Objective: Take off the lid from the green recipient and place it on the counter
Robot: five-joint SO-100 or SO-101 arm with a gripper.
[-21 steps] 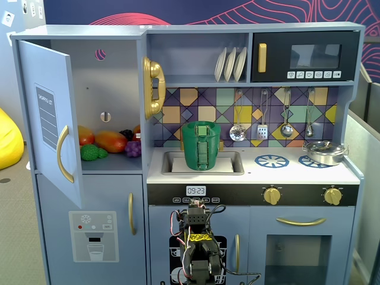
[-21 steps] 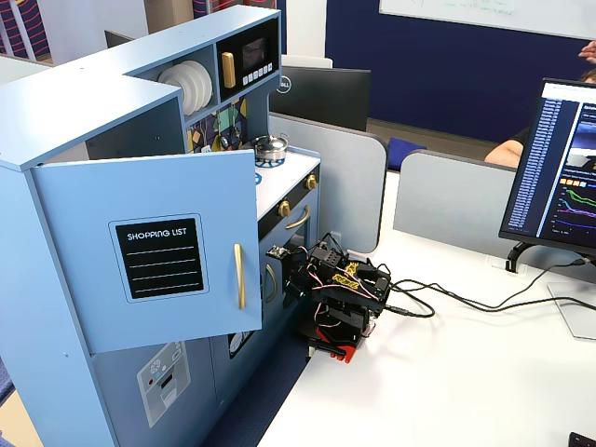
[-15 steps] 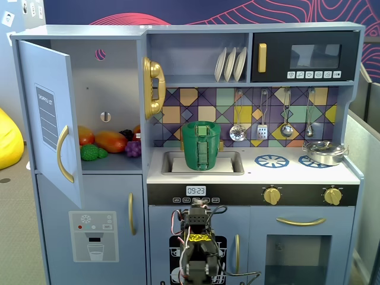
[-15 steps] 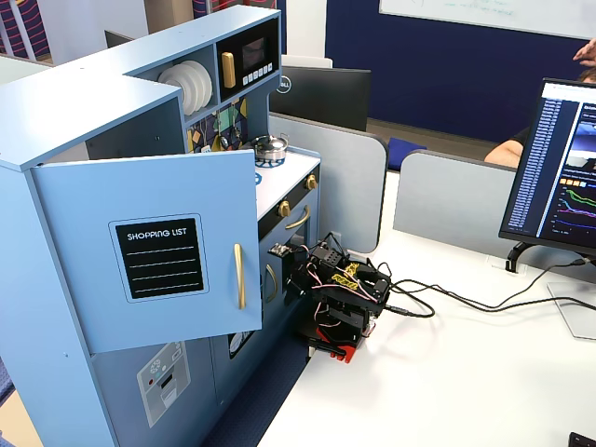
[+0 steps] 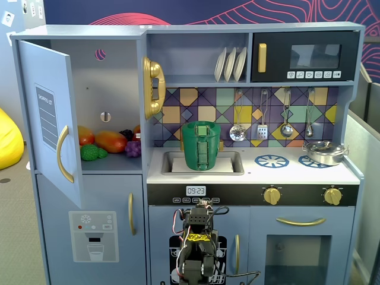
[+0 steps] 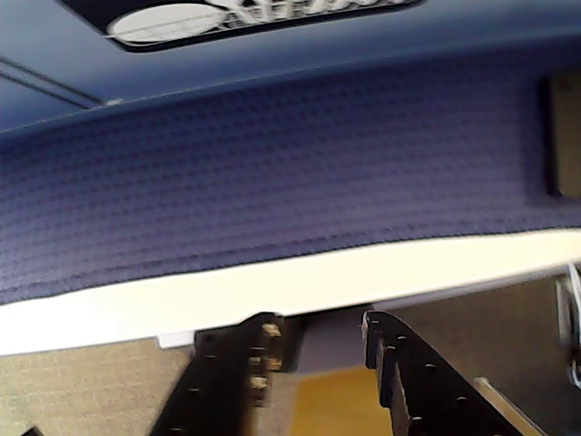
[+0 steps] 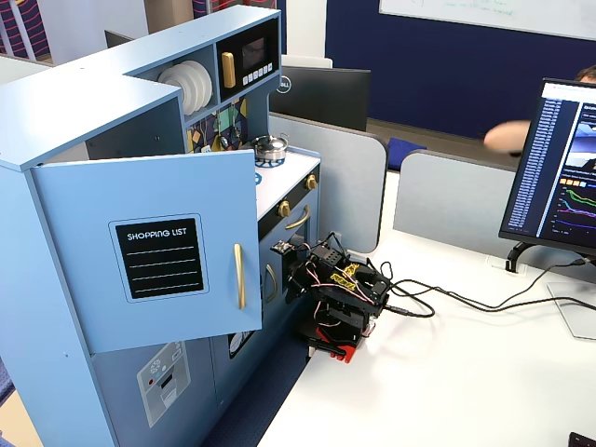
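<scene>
In the front fixed view the green recipient [image 5: 202, 148] stands upright in the sink [image 5: 231, 165] of the counter [image 5: 297, 173]. The lid [image 5: 202, 124] sits on its rim, square knob up. My arm [image 5: 199, 249] is folded low in front of the kitchen's lower doors, well below the counter and far from the recipient. It also shows in the side fixed view as the arm [image 7: 340, 293] on the white table. In the wrist view my gripper [image 6: 320, 320] is open with nothing between its black fingers. The recipient is hidden in the side fixed view.
A silver pot [image 5: 323, 152] rests on the right burner. The fridge door [image 5: 50, 119] hangs open at the left, with toy fruit [image 5: 107, 142] inside. Utensils [image 5: 261, 119] hang on the back wall. A monitor [image 7: 554, 168] and cables [image 7: 466, 303] sit on the white table.
The front end of the arm has crept slightly upward in the side fixed view. The recipient and its lid have not moved.
</scene>
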